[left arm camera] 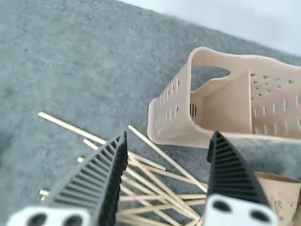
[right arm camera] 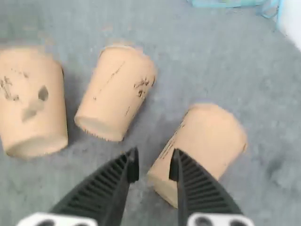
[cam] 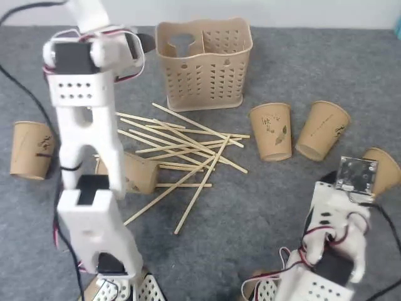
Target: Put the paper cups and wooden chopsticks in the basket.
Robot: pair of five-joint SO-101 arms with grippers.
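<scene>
A beige perforated basket (cam: 203,63) (left arm camera: 225,103) stands upright at the back of the grey mat. Several wooden chopsticks (cam: 182,150) (left arm camera: 150,181) lie scattered in front of it. My left gripper (left arm camera: 169,137) (cam: 144,42) hangs open and holds nothing, raised left of the basket and above the sticks. Three paper cups (right arm camera: 33,113) (right arm camera: 117,94) (right arm camera: 202,146) lie on their sides at the right. My right gripper (right arm camera: 153,157) is slightly open with nothing in it, just short of the nearest cup's base. One more cup (cam: 31,150) lies far left, and another (cam: 135,174) lies partly behind the left arm.
The left arm's white links (cam: 88,157) stretch over the mat's left half. The right arm's base (cam: 326,263) sits at the front right. Bare mat (cam: 250,207) lies between the two arms. A blue edge (right arm camera: 225,4) shows beyond the cups.
</scene>
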